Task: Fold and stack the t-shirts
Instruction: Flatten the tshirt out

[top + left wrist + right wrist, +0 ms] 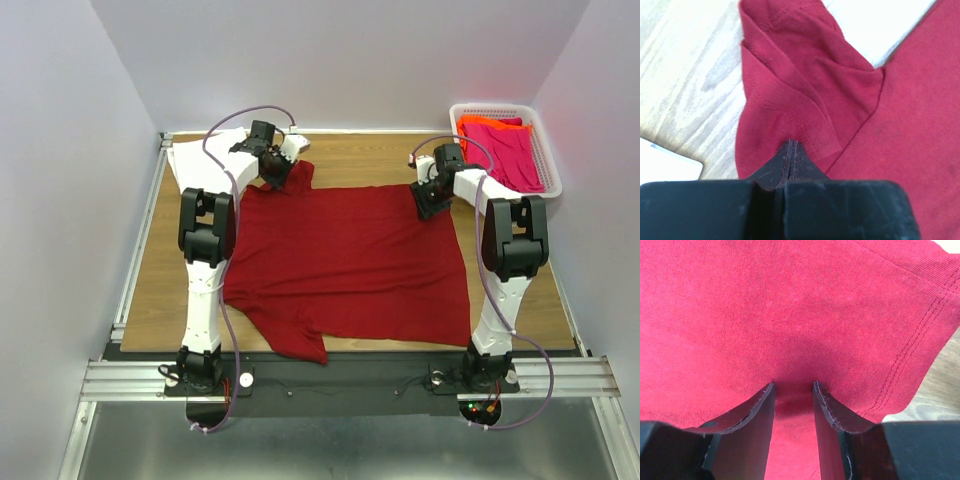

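A white t-shirt (195,160) lies at the far-left corner of the table (150,290). Just to its right, near the far edge, the left gripper (275,178) is pinched tight on a bunched sleeve of the dark red t-shirt (350,265). The left wrist view shows the fingers meeting with a thin layer of cloth between them. The dark red t-shirt spreads across the table's middle, one sleeve trailing over the near edge. At its far-right corner the right gripper (793,387) presses down with jaws partly apart. The shadowed cloth between them looks flat, though that is hard to judge. At the table's far-right corner, the white basket (548,165) holds the pink t-shirt (505,150) and the orange t-shirt (475,125).
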Robot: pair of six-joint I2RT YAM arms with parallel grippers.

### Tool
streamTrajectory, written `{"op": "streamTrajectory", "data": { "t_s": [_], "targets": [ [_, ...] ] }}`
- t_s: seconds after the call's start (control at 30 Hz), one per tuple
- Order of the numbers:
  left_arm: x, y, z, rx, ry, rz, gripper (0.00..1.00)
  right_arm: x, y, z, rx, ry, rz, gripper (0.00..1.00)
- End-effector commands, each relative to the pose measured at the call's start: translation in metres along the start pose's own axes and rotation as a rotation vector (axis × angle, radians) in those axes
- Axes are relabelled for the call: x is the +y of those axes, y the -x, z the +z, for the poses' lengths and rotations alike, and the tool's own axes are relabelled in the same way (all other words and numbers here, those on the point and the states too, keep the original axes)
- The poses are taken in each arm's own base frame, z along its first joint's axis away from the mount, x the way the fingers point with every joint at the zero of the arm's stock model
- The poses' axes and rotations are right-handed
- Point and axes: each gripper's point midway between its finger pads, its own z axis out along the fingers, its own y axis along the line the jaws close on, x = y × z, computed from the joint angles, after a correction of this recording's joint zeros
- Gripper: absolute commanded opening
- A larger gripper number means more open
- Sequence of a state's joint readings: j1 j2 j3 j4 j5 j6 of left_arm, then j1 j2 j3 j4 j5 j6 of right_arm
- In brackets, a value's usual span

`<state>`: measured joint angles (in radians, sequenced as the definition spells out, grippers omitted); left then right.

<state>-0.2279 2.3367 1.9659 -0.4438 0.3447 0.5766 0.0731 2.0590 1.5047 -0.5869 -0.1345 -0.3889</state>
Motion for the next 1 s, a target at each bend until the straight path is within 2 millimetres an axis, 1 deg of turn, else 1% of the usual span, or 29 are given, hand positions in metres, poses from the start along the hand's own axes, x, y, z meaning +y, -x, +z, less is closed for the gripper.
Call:
{"op": "streamTrajectory", "data": {
  "t_s": [0.0, 0.03, 0.07, 0.1, 0.13, 0.17, 0.2, 0.23, 0.27, 0.3, 0.33, 0.37, 0.4, 0.43, 0.47, 0.5, 0.53, 0.57, 0.6, 0.63, 0.67, 0.73, 0.93, 0.97],
  "targets": [
    [0.030, 0.057, -0.047, -0.178, 0.092, -0.009, 0.00, 0.000, -0.052, 0.019, 0.184, 0.000, 0.010, 0.42],
    [0.038, 0.065, -0.051, -0.218, 0.115, -0.020, 0.00, -0.001, -0.053, 0.019, 0.188, -0.006, 0.009, 0.42],
    [0.049, 0.068, -0.057, -0.241, 0.136, -0.060, 0.00, -0.002, -0.053, 0.018, 0.188, -0.009, 0.007, 0.42],
    [0.055, 0.072, -0.060, -0.261, 0.152, -0.071, 0.00, -0.003, -0.054, 0.018, 0.190, -0.012, 0.009, 0.42],
    [0.064, 0.081, -0.065, -0.295, 0.180, -0.071, 0.00, -0.007, -0.055, 0.017, 0.191, -0.023, 0.013, 0.42],
    [0.073, 0.078, -0.063, -0.295, 0.209, -0.097, 0.00, -0.010, -0.055, 0.017, 0.194, -0.031, 0.017, 0.41],
    [0.081, 0.084, -0.061, -0.317, 0.230, -0.099, 0.00, -0.015, -0.056, 0.016, 0.195, -0.044, 0.020, 0.41],
    [0.087, 0.090, -0.067, -0.336, 0.247, -0.106, 0.00, -0.017, -0.057, 0.016, 0.199, -0.050, 0.021, 0.41],
    [0.091, 0.087, -0.058, -0.331, 0.248, -0.121, 0.00, -0.021, -0.057, 0.015, 0.198, -0.059, 0.022, 0.41],
    [0.097, 0.086, -0.057, -0.335, 0.256, -0.144, 0.00, -0.024, -0.057, 0.014, 0.198, -0.067, 0.024, 0.41],
    [0.104, 0.094, -0.059, -0.355, 0.272, -0.150, 0.00, -0.026, -0.059, 0.014, 0.204, -0.074, 0.022, 0.41],
    [0.107, 0.090, -0.051, -0.352, 0.268, -0.162, 0.00, -0.027, -0.059, 0.013, 0.203, -0.076, 0.018, 0.41],
    [0.110, 0.093, -0.053, -0.366, 0.256, -0.178, 0.00, -0.028, -0.060, 0.013, 0.205, -0.076, 0.020, 0.41],
    [0.106, 0.094, -0.052, -0.371, 0.226, -0.179, 0.00, -0.029, -0.061, 0.013, 0.207, -0.077, 0.020, 0.41],
    [0.092, 0.099, -0.052, -0.388, 0.142, -0.155, 0.01, -0.028, -0.060, 0.011, 0.203, -0.078, 0.012, 0.41],
    [0.084, 0.099, -0.054, -0.385, 0.110, -0.139, 0.09, -0.028, -0.060, 0.009, 0.200, -0.078, 0.012, 0.41],
    [0.070, 0.088, -0.047, -0.354, 0.069, -0.110, 0.19, -0.027, -0.060, 0.009, 0.198, -0.070, 0.014, 0.41],
    [0.060, 0.095, -0.058, -0.369, 0.049, -0.079, 0.40, -0.026, -0.058, 0.009, 0.191, -0.066, 0.014, 0.41],
    [0.054, 0.092, -0.059, -0.360, 0.041, -0.060, 0.48, -0.026, -0.057, 0.010, 0.189, -0.061, 0.016, 0.41],
    [0.041, 0.084, -0.058, -0.331, 0.025, -0.019, 0.54, -0.024, -0.056, 0.010, 0.186, -0.054, 0.016, 0.41],
    [0.034, 0.081, -0.057, -0.319, 0.016, -0.008, 0.65, -0.025, -0.054, 0.011, 0.180, -0.054, 0.019, 0.41],
    [0.024, 0.069, -0.050, -0.273, -0.005, 0.007, 0.68, -0.024, -0.054, 0.012, 0.184, -0.050, 0.018, 0.41],
    [0.011, 0.052, -0.032, -0.196, -0.032, 0.004, 0.69, -0.024, -0.057, 0.012, 0.191, -0.049, 0.020, 0.41],
    [0.010, 0.047, -0.025, -0.174, -0.032, 0.011, 0.69, -0.024, -0.057, 0.012, 0.192, -0.050, 0.020, 0.41]
  ]
}}
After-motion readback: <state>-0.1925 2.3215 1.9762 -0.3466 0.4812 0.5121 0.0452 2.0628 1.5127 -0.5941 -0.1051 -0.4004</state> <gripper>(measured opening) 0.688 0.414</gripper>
